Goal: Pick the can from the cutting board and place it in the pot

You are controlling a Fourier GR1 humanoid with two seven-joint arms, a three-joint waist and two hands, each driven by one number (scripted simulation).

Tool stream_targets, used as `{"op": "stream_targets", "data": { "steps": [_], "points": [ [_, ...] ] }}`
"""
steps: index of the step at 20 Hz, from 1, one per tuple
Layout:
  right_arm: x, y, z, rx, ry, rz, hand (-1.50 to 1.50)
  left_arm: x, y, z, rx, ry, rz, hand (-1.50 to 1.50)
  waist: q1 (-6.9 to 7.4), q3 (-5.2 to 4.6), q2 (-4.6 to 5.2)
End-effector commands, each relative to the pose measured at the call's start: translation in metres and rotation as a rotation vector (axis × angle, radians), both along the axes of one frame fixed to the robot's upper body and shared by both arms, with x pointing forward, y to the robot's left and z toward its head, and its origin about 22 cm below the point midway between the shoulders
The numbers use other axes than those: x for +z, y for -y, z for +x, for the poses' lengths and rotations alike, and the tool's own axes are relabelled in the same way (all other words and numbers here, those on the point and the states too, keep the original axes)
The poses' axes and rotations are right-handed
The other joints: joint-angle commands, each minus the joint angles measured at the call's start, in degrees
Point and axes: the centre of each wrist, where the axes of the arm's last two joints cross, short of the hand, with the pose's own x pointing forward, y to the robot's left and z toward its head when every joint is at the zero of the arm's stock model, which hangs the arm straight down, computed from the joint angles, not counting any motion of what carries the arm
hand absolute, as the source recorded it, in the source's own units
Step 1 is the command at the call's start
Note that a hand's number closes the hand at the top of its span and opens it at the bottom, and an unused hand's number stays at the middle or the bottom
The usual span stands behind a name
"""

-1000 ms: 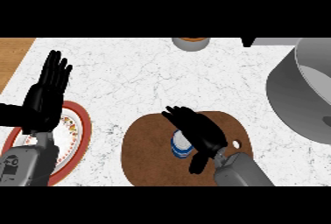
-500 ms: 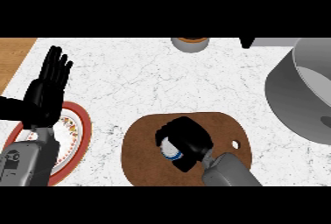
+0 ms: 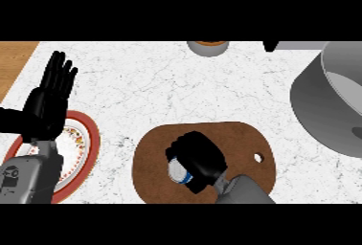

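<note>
At the far left a strip of light wooden surface (image 3: 16, 62) borders the white marbled counter (image 3: 176, 91). Over that edge the black left hand (image 3: 48, 103) rests open, fingers straight and pointing up, above a round white plate with a red rim (image 3: 83, 153) that its grey forearm partly hides. Toward the middle, an oval brown wooden cutting board (image 3: 247, 139) with a small hole near its right side lies on the counter. The black right hand (image 3: 199, 157) sits over the board's centre, fingers curled down and closed around the small can (image 3: 179, 173). Only a sliver of that can shows at the hand's left: a pale, silvery end with a blue band, still down on the board. At the top edge, a small grey bowl with something orange inside (image 3: 208, 47) is cut off. To the right stands the large grey metal pot (image 3: 332, 105), well apart from the board, nothing between them.
</note>
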Motion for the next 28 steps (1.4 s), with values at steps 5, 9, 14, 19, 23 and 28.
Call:
{"op": "stream_targets", "data": {
  "steps": [5,9,14,19,23,28],
  "points": [
    [0.028,0.004,-0.047,-0.147,0.11,0.04,1.5,-0.004,-0.007,0.0,0.008,0.016,0.001,0.0,-0.35,0.04,0.16],
    [0.023,-0.009,-0.109,-0.179,0.063,0.012,1.5,-0.013,-0.005,-0.012,0.006,0.003,0.008,0.0,-0.51,0.04,0.01],
    [0.064,0.036,-0.098,-0.429,0.298,0.081,1.5,0.0,-0.008,-0.009,0.016,-0.003,0.004,0.0,-1.06,0.05,-0.14],
    [0.095,0.06,-0.1,-0.615,0.442,0.215,1.5,-0.001,-0.01,0.003,0.021,0.009,-0.003,0.0,-1.29,0.05,0.17],
    [0.125,0.103,-0.096,-0.739,0.574,0.242,1.5,0.003,-0.007,0.004,0.026,-0.007,-0.006,0.0,-1.01,0.09,0.28],
    [0.146,0.164,-0.08,-0.854,0.627,0.319,1.5,-0.007,-0.006,-0.001,-0.003,-0.007,0.009,0.0,-0.34,0.12,0.54]
  ]
}}
